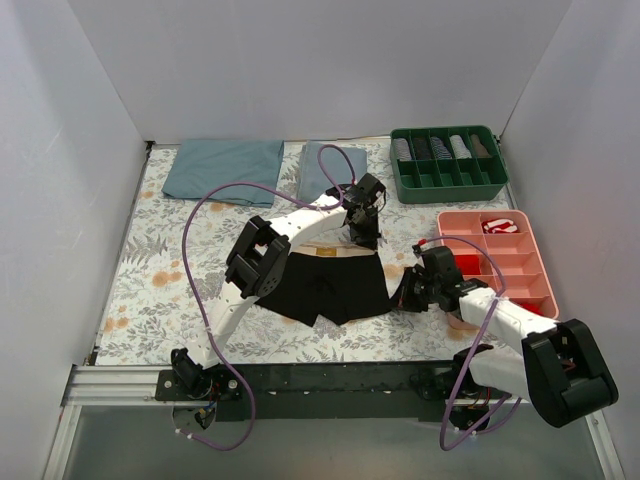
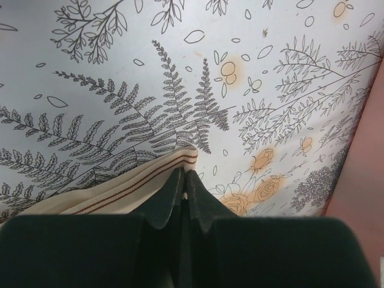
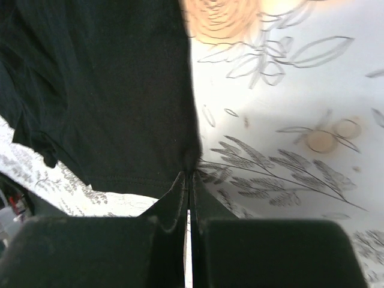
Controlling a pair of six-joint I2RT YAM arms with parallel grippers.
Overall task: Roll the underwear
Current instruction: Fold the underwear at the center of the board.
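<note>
The black underwear (image 1: 330, 288) lies spread flat on the floral table cover, its beige waistband (image 1: 335, 254) on the far side. My left gripper (image 1: 364, 238) is at the waistband's right corner. In the left wrist view its jaws are shut (image 2: 185, 175) on the corner of the beige, red-striped waistband (image 2: 120, 187). My right gripper (image 1: 402, 296) is at the garment's right leg edge. In the right wrist view it is shut (image 3: 191, 175), pinching the edge of the black fabric (image 3: 102, 90).
Two blue-grey folded cloths (image 1: 222, 170) (image 1: 325, 165) lie at the back. A green tray (image 1: 448, 190) of rolled garments stands at the back right. A pink tray (image 1: 497, 265) holding a red-and-white roll (image 1: 500, 226) sits right of the underwear; its rim (image 2: 360, 180) shows in the left wrist view.
</note>
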